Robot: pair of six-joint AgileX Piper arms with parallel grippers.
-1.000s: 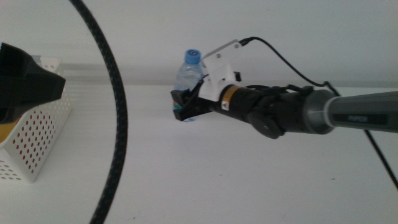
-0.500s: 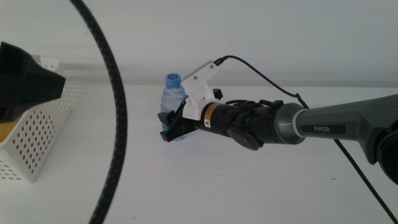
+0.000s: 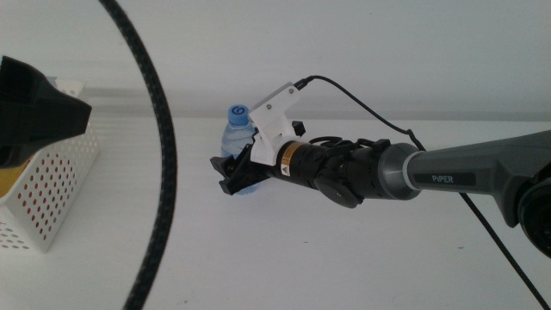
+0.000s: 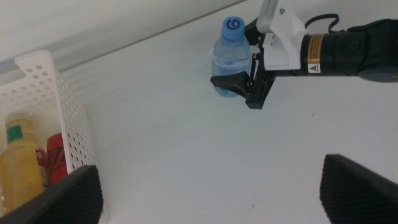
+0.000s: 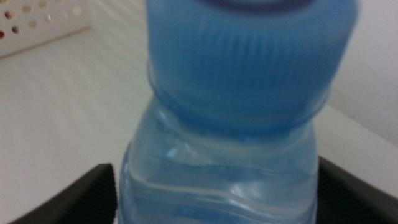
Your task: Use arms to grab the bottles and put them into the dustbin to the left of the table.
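Water bottle (image 3: pixel 238 129) between right gripper (image 3: pixel 234 175) jaws

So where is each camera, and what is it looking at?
Middle view: above the table, looking forward and down; the right arm's gripper opens around the water bottle.
Left wrist view: on the left arm beside the dustbin, facing across the table; its own open fingers show.
Right wrist view: right up against the bottle; its fingers flank it.
All three share the blue-capped bottle.

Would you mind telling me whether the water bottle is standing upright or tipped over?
Upright: the water bottle stands on the table, blue cap up, between the right gripper jaws.
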